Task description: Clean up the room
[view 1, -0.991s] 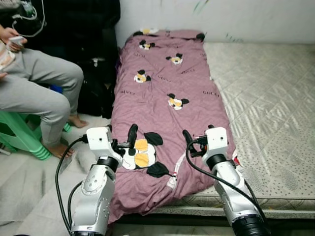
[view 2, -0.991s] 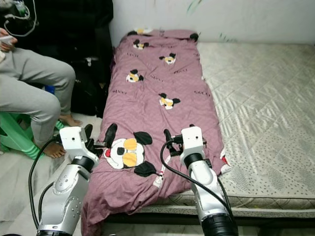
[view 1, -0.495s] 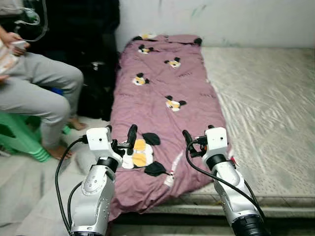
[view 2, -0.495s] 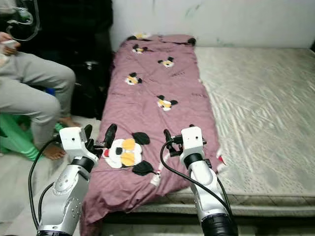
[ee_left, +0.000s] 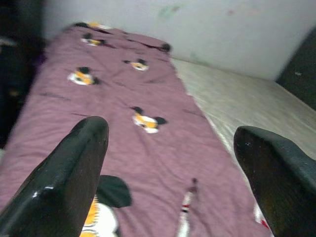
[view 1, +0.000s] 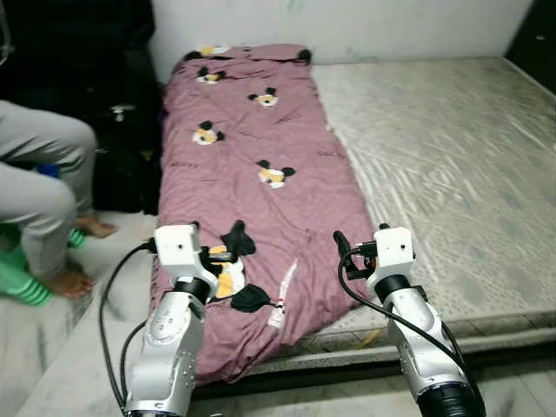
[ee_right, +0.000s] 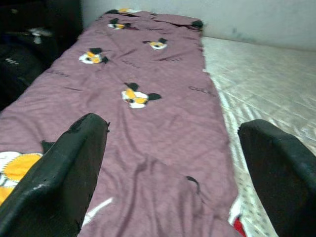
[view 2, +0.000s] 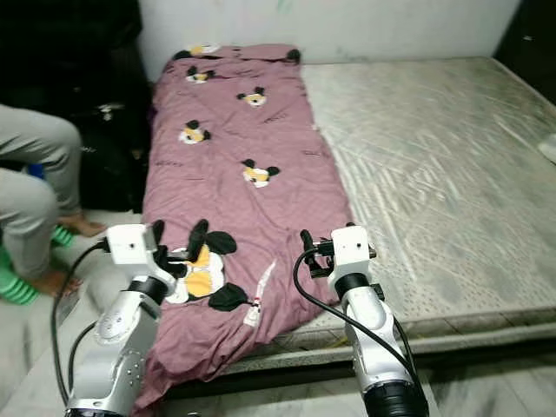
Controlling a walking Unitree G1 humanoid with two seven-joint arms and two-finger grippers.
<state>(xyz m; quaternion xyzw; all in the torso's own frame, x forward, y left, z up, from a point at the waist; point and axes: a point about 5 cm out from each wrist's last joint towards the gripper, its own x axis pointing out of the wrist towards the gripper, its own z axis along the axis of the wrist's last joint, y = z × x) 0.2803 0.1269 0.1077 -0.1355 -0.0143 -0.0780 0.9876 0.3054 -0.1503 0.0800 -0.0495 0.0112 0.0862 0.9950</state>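
My left gripper (view 1: 224, 252) hangs over the near left corner of the bed, fingers spread apart with nothing between them, well above the purple quilt (view 1: 252, 174). My right gripper (view 1: 358, 250) hangs beside it over the quilt's right border, its fingers (ee_right: 74, 168) likewise parted and empty. The near edge of the mattress (view 1: 452, 156) runs across just past my forearms, and the quilt spills over that edge at the left corner, drooping toward the pale floor (view 1: 78, 347). A strip of floor lies open between the bed's left side and a seated person's legs (view 1: 39, 187) in grey trousers (bare feet on the floor, near a green stool (view 1: 16, 280)).

The quilt lies lengthwise down the left part of the mattress, from the near edge to the far wall (view 1: 391, 26). It is dusky purple, printed with cartoon mouse faces in black, white and orange, the largest one (view 2: 201, 269) under my left gripper. Its surface is mostly flat with low wrinkles. To its right the bare quilted mattress stretches wide and grey-beige. Dark bags (view 1: 122, 156) sit by the far left side.
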